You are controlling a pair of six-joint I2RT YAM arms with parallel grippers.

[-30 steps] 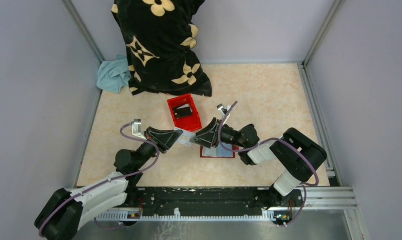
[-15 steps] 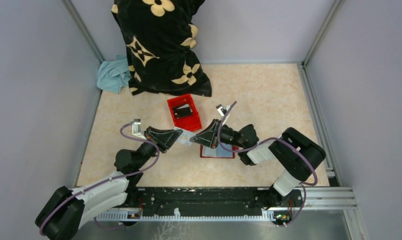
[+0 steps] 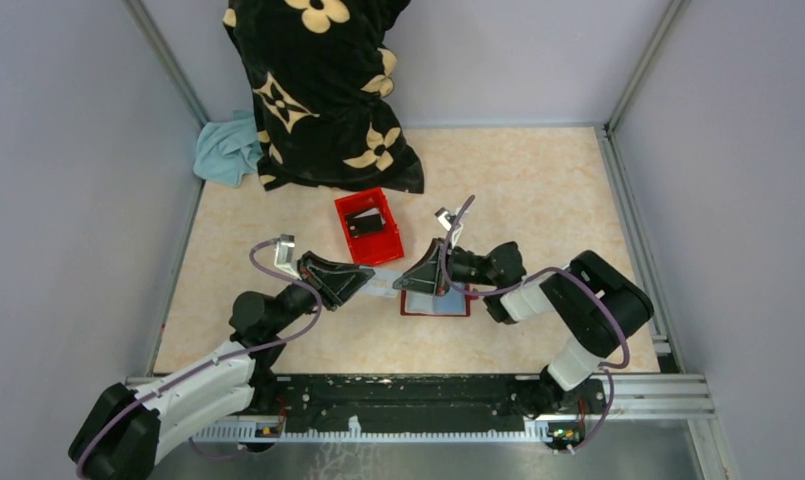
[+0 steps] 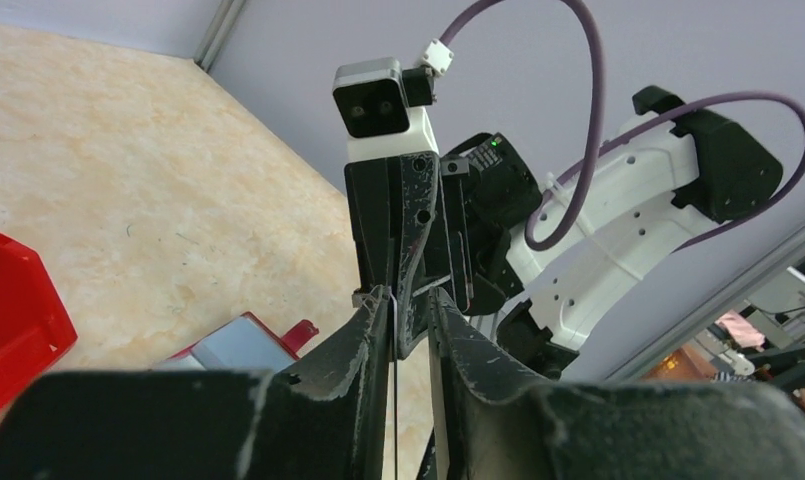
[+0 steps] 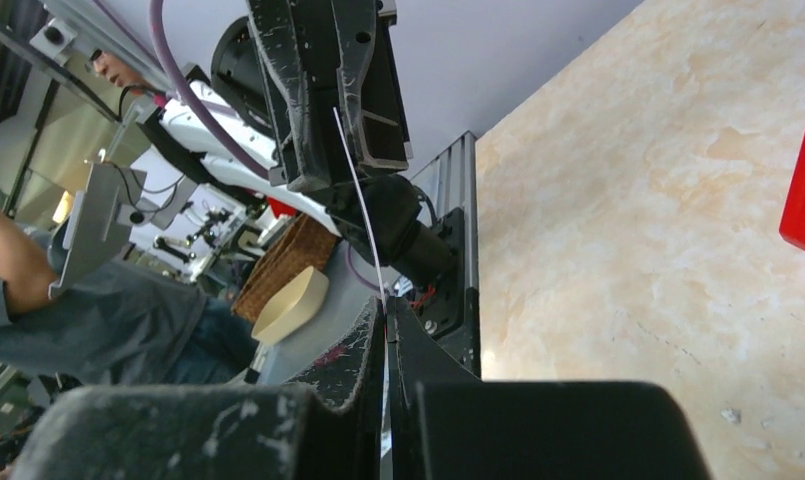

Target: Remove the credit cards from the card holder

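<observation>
A pale credit card [image 3: 383, 289] hangs edge-on between my two grippers, well above the table. My right gripper [image 3: 404, 286] is shut on its right end, and the card's thin white edge [image 5: 358, 200] runs out from between the closed fingertips [image 5: 386, 305]. My left gripper [image 3: 366, 284] stands open around the other end. In the left wrist view a gap shows between the fingers [image 4: 410, 300], and the card edge [image 4: 394, 400] lies against the left finger. The dark red card holder [image 3: 408, 308] lies open on the table under the right gripper, with another pale card [image 3: 440, 303] on it.
A bright red plastic box [image 3: 368, 225] holding a black item stands just behind the grippers. A black flower-patterned cloth [image 3: 318, 90] and a teal cloth [image 3: 228, 150] lie at the back left. Grey walls enclose the table on three sides.
My right gripper closed on the card's free end. My left gripper's jaws then parted from the card. Both grippers shifted slightly to the right.
</observation>
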